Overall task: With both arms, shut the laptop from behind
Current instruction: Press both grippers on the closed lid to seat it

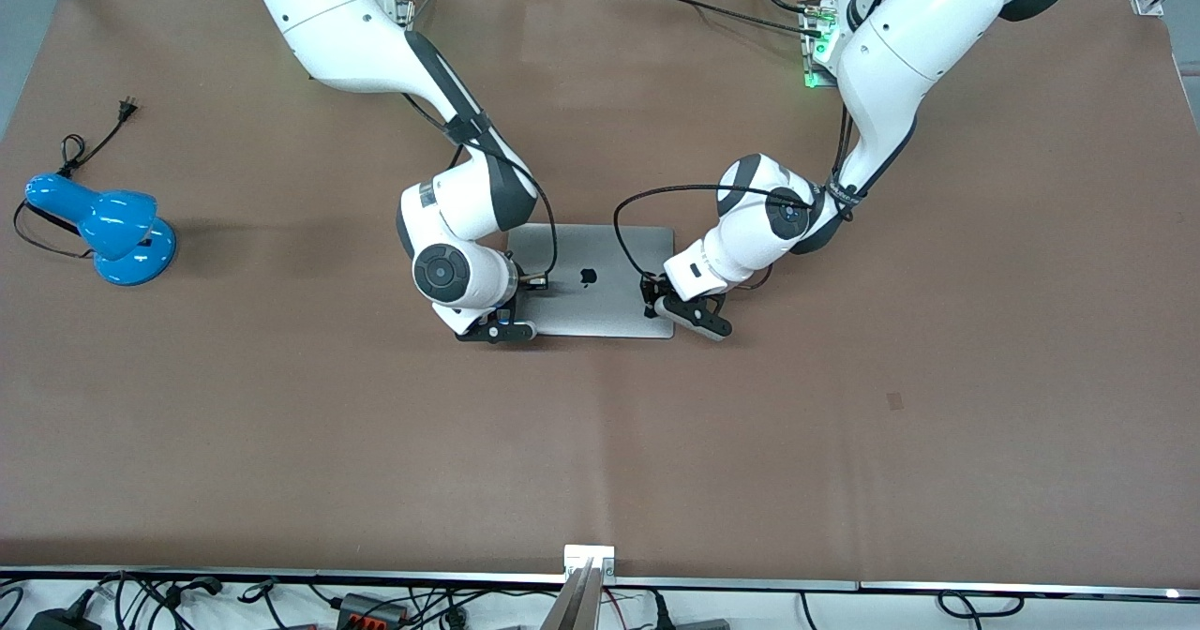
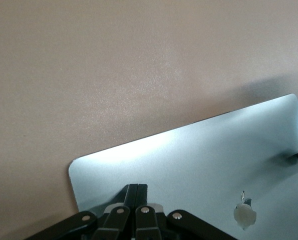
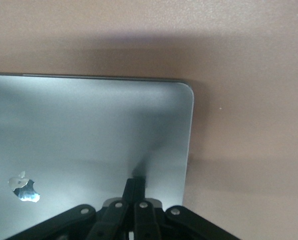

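Note:
The silver-grey laptop (image 1: pixel 600 311) lies closed and flat on the brown table, its dark apple logo facing up. My right gripper (image 1: pixel 525 307) is shut and empty, with its fingertips down at the lid near the lid's edge toward the right arm's end. In the right wrist view this gripper (image 3: pixel 136 181) stands on the lid (image 3: pixel 88 125) close to a corner. My left gripper (image 1: pixel 652 307) is shut and empty, down at the lid near the edge toward the left arm's end. In the left wrist view it (image 2: pixel 137 186) stands over the lid (image 2: pixel 199 150).
A blue desk lamp (image 1: pixel 108 225) with a black cord lies toward the right arm's end of the table. Cables and power strips run along the table edge nearest the front camera. Both white arms reach in from their bases over the laptop's sides.

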### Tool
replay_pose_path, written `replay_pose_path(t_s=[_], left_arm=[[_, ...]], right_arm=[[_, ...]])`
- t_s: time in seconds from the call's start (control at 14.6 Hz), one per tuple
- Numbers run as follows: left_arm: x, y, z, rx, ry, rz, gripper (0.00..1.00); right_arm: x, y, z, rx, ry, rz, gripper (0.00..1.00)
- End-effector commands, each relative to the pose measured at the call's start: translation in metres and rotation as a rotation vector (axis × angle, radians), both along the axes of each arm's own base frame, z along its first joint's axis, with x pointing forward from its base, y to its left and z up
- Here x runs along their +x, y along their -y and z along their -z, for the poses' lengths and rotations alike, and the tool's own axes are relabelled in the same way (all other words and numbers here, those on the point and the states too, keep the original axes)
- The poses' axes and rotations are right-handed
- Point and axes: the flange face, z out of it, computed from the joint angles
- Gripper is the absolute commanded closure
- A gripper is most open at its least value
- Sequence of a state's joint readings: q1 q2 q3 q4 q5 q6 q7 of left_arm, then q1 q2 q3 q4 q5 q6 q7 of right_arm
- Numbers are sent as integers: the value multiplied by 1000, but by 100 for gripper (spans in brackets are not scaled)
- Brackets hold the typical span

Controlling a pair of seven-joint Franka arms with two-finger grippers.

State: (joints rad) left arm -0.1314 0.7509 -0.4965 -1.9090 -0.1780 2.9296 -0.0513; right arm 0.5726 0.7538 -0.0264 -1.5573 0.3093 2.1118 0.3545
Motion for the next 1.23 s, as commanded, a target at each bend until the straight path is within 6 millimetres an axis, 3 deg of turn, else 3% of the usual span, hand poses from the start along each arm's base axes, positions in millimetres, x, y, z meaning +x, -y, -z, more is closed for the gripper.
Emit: replay_pose_path(t_s=[0.0, 0.34, 0.55, 0.82, 0.96, 1.16], left_arm=[[6, -2, 13, 17, 14, 12, 100], [8, -4, 11, 18, 17, 10, 100], [12, -11, 5, 17, 24, -4, 100], [18, -15, -25, 27, 40, 4, 100], [19, -15, -48, 43, 26, 29, 100], [18, -19, -87, 87, -23, 79, 100]], right_arm=[[3, -6, 3, -7, 9, -7, 100], [2, -8, 6, -3, 19, -11, 100], [6, -7, -4, 2, 28, -12, 100], [11, -8, -13, 3, 45, -18, 100], [15, -1, -35, -8, 53, -22, 100], [24, 19, -82, -30, 69, -18, 100]])
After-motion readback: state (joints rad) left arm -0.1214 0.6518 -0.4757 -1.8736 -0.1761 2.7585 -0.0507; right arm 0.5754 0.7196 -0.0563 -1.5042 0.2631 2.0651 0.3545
